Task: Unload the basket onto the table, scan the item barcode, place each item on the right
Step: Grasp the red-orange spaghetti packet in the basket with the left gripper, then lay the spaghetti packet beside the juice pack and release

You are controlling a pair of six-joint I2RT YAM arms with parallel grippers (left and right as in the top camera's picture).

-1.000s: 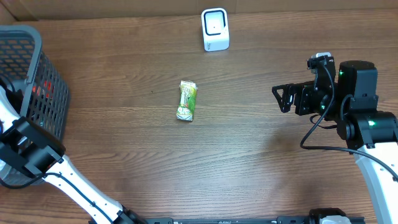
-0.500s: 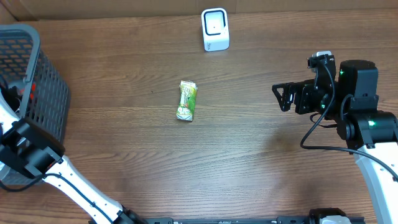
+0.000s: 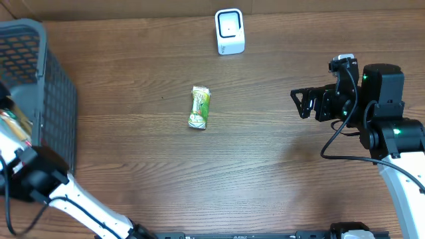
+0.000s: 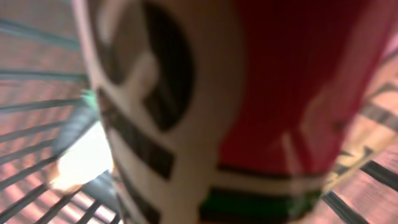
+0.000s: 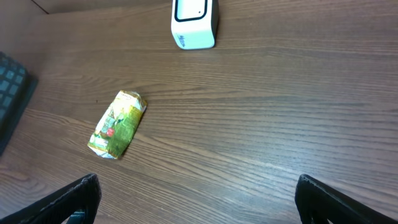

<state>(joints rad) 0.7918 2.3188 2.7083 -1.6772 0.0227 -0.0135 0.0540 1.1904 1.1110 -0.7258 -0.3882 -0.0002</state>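
A red, white and black packet (image 4: pixel 273 81) with a green band fills the left wrist view, blurred and very close, with basket bars (image 4: pixel 31 193) behind it. It lies right where my left gripper's jaws stand and hides the fingers; the gripper looks shut on it inside the grey basket (image 3: pixel 56 99). From overhead the left arm (image 3: pixel 36 176) shows, at the basket's near side. The white scanner (image 3: pixel 230 31) stands at the far edge of the table. My right gripper (image 3: pixel 299 104) hovers open and holds nothing at the right, its fingers (image 5: pixel 74 199) wide apart over bare wood.
A green snack packet (image 3: pixel 200 106) lies flat mid-table, between the basket and the right arm; in the right wrist view the green snack packet (image 5: pixel 117 124) is front left and the scanner (image 5: pixel 194 23) is at the top. The basket takes up the left edge.
The left gripper has closed inside the basket. The basket's near rim has shifted and tilted, and the left arm has moved nearer. The right arm has stayed still.
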